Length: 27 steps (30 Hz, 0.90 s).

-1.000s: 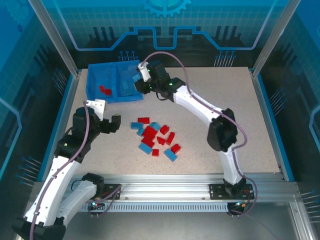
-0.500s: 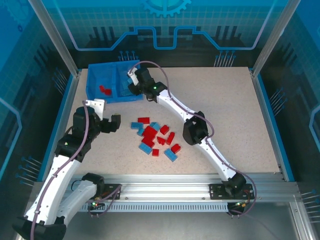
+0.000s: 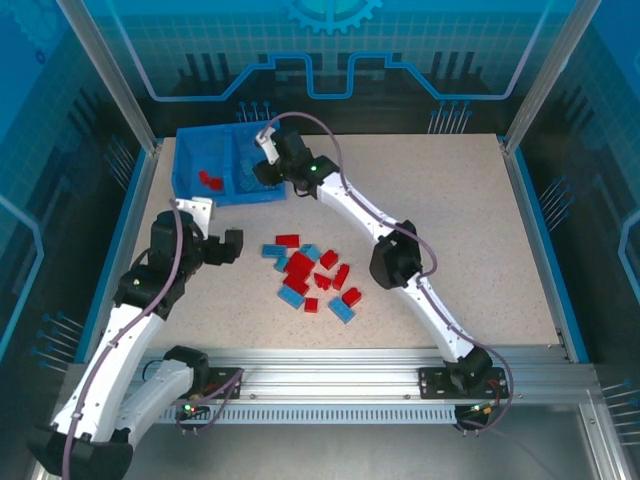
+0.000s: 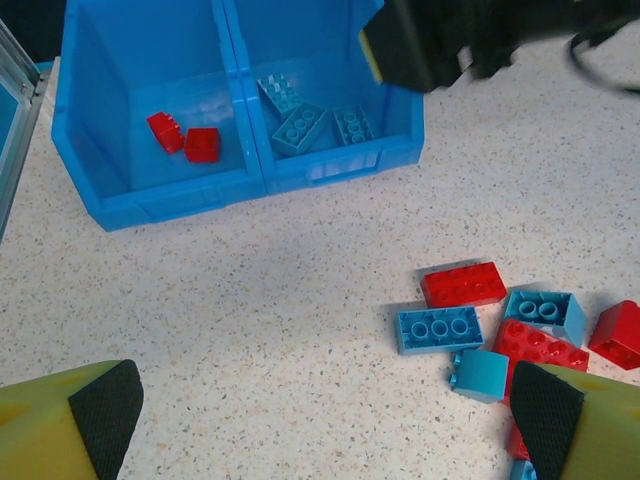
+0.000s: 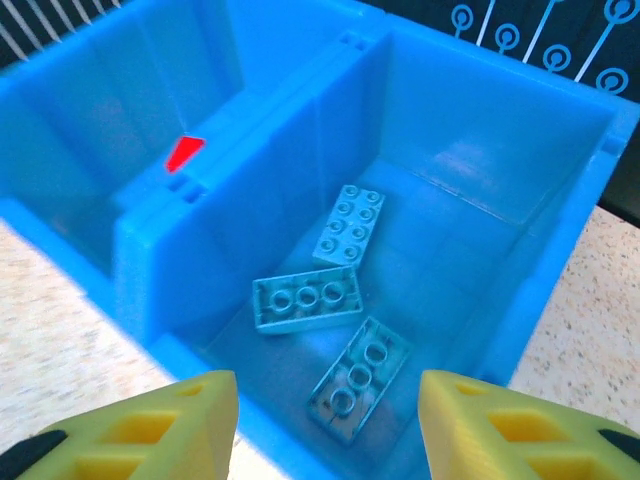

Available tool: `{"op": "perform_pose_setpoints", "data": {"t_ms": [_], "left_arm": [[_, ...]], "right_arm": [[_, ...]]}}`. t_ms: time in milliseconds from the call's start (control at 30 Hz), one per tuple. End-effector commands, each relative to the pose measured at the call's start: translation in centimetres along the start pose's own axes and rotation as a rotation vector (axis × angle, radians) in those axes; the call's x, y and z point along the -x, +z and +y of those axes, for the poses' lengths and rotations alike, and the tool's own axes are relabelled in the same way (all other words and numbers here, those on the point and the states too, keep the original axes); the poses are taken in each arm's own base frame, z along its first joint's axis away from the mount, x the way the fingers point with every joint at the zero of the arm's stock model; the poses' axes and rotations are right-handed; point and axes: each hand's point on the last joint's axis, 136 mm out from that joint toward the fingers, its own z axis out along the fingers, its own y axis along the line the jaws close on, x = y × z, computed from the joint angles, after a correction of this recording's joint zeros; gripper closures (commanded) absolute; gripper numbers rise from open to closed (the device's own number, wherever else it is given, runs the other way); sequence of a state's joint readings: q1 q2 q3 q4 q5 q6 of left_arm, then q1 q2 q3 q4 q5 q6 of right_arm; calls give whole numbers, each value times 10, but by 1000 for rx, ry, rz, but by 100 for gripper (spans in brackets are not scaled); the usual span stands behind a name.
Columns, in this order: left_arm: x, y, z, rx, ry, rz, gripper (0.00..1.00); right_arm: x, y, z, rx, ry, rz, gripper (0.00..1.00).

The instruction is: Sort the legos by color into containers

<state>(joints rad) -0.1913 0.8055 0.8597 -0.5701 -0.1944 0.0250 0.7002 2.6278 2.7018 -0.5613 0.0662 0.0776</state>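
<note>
The blue bin (image 3: 190, 188) stands at the table's far left. Its left compartment holds two red legos (image 4: 185, 137). Three light blue legos (image 5: 306, 300) lie flat in its right compartment (image 4: 300, 127). My right gripper (image 3: 264, 170) hovers over that right compartment, open (image 5: 325, 425), with nothing between its yellow fingers (image 5: 160, 425). A loose pile of red and light blue legos (image 3: 312, 275) lies mid-table. My left gripper (image 3: 226, 247) hangs wide open (image 4: 325, 420) above bare tabletop just left of the pile, a blue brick (image 4: 438, 329) nearest it.
The bin's middle divider (image 5: 215, 165) runs between the two compartments. The right arm (image 3: 390, 250) stretches diagonally across the table past the pile. Blue side walls and an aluminium rail (image 3: 340, 385) border the speckled table (image 3: 480, 220).
My right gripper has swung left to over the bin's right compartment and its jaws have opened. The left arm has barely moved.
</note>
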Motion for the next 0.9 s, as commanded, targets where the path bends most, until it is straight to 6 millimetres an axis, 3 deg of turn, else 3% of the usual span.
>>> {"op": "perform_pose_setpoints", "data": {"t_ms": [0, 67, 167, 233, 267, 400, 500, 600, 733, 867], "left_arm": [[-4, 13, 4, 18, -7, 16, 1], [-6, 19, 0, 3, -11, 32, 1], [-8, 25, -15, -82, -40, 48, 2], [-14, 28, -32, -175, -75, 87, 2], [-18, 28, -40, -206, -83, 115, 2], [-33, 36, -79, -275, -12, 247, 1], [-37, 54, -96, -286, -114, 338, 1], [-46, 83, -97, -181, -221, 419, 1], [-61, 128, -101, -78, -303, 514, 1], [-76, 165, -112, -42, -310, 571, 1]], "right_arm": [[44, -91, 24, 92, 60, 2, 48], [35, -127, 32, 133, 71, 58, 46], [1, -183, 46, 203, 102, 138, 44], [-28, -219, 52, 234, 163, 167, 42], [-52, -227, 54, 244, 193, 206, 42], [-112, -280, 51, 199, 272, 272, 39], [-151, -301, 41, 123, 333, 314, 36], [-173, -317, 30, 53, 386, 328, 28], [-176, -329, 20, -3, 438, 306, 16], [-177, -328, 17, -16, 452, 311, 9]]}}
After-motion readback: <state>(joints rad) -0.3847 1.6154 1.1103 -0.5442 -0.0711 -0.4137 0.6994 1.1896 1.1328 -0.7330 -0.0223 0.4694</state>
